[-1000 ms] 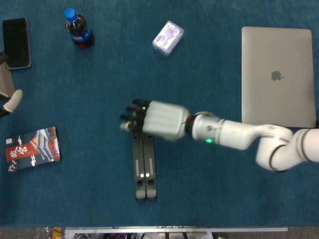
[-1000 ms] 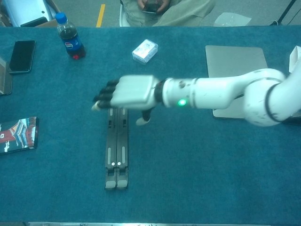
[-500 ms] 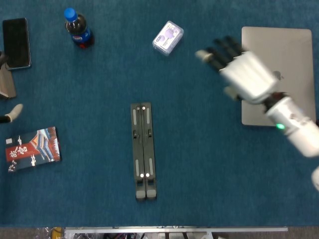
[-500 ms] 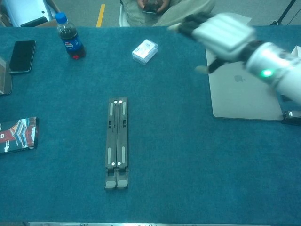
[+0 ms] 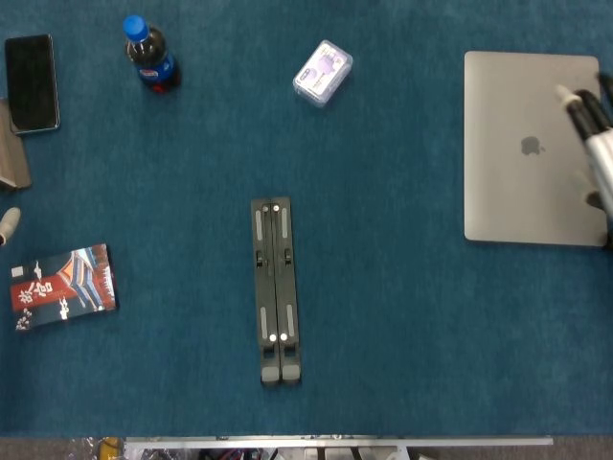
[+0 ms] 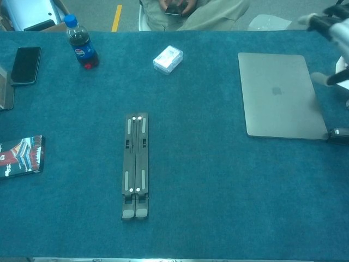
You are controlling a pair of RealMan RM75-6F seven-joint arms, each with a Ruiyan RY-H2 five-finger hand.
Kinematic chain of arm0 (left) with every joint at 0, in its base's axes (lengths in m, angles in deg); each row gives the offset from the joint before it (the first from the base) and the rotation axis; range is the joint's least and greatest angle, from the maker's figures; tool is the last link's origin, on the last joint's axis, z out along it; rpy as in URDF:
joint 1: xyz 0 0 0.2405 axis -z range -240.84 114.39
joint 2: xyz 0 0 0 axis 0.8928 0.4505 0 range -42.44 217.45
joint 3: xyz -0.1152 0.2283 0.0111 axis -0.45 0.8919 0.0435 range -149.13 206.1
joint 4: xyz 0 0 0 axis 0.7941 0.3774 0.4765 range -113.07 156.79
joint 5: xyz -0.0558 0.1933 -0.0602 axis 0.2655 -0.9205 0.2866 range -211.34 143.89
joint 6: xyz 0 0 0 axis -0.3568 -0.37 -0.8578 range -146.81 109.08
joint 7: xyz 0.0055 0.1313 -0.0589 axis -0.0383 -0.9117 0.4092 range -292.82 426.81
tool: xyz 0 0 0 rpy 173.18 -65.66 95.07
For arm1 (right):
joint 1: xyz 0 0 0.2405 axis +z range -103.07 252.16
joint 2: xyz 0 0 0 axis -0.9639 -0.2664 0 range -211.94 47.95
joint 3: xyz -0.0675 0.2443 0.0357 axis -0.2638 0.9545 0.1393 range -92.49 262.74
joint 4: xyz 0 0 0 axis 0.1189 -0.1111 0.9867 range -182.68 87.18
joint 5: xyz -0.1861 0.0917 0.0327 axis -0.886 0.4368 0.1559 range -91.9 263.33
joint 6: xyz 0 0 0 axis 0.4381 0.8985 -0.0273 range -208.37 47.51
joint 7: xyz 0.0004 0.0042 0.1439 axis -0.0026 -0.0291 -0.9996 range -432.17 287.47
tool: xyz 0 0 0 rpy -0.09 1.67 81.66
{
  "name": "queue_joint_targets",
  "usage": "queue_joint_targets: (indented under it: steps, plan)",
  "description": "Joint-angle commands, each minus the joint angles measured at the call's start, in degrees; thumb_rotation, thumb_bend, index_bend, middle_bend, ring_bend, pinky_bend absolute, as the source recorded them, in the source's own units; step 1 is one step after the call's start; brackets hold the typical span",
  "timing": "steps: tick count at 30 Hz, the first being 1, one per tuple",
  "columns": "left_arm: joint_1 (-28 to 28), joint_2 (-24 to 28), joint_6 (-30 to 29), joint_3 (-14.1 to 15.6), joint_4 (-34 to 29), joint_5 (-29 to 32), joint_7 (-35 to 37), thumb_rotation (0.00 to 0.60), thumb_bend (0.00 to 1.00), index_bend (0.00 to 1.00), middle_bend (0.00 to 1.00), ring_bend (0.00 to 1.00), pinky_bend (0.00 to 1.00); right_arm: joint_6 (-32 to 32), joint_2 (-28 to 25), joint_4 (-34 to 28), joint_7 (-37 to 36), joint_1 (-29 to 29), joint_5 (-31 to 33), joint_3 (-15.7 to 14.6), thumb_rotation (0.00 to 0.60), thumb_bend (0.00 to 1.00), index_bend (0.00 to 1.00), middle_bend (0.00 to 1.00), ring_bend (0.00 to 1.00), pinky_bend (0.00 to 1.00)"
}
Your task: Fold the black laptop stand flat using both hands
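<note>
The black laptop stand (image 5: pixel 275 289) lies folded flat and narrow on the blue table, its two bars side by side, also seen in the chest view (image 6: pixel 135 165). No hand touches it. My right hand (image 5: pixel 594 134) is far off at the right edge, over the closed laptop, fingers spread and holding nothing; the chest view shows it at the top right corner (image 6: pixel 330 24). Of my left hand only a pale fingertip (image 5: pixel 8 224) shows at the left edge.
A closed silver laptop (image 5: pixel 533 144) lies at the right. A cola bottle (image 5: pixel 149 54), a black phone (image 5: pixel 31 82) and a small white box (image 5: pixel 323 72) sit along the back. A red booklet (image 5: pixel 63 286) lies front left, with a brown object (image 5: pixel 10 144) at the left edge.
My right hand has lifted off the stand's far end and swung right to the frame edge over the laptop. The left fingertip has drawn back further left. The stand has not moved.
</note>
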Motion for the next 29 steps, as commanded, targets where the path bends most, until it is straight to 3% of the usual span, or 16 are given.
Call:
queue_joint_targets:
  steps: [1,14,29]
  plan:
    - [-0.9,-0.3,-1.39,0.53,-0.14,-1.0,-0.89,0.6,0.25,0.0,0.03,0.0,0.05,-2.8,-0.65,-0.9,0.06,-3.11,-0.81,-0.61,0.6,0.21,0.12,0.24,0.08,0.09]
    - [-4.61,-0.03,-5.91,2.72,-3.06,-3.56,-3.9,0.6,0.25,0.0,0.03,0.0,0.05,-8.14,-2.0,-1.09,0.9,-11.48,-2.63,-0.72,0.6,0.21,0.12,0.24,0.08,0.09]
    - [-5.08,0.93,-5.85,2.48,-4.63,-3.89,-4.44,0.6,0.25,0.0,0.03,0.0,0.05,-6.02,-2.0,0.1,-0.52,-14.44,-3.22,1.86,0.6,0.21,0.12,0.24,0.08,0.09]
